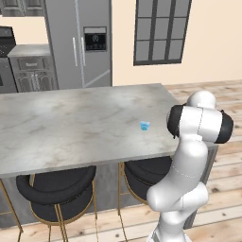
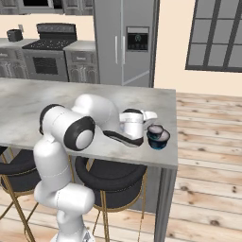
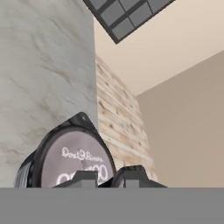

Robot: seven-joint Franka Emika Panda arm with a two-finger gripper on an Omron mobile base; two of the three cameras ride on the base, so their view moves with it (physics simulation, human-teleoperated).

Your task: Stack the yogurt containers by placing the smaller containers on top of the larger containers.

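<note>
Left to right: in the left base view the small light-blue cup (image 1: 144, 125) stands alone on the table (image 1: 71, 123), well apart from the table's right end where your arm reaches. In the right base view the gripper (image 2: 152, 126) lies low beside the dark cup (image 2: 158, 136) near the table edge. In the hand view the fingers (image 3: 85, 179) are pressed close at the pale lid's rim; whether they pinch it you cannot tell. Confirm the hold before lifting; the edge is near.
</note>
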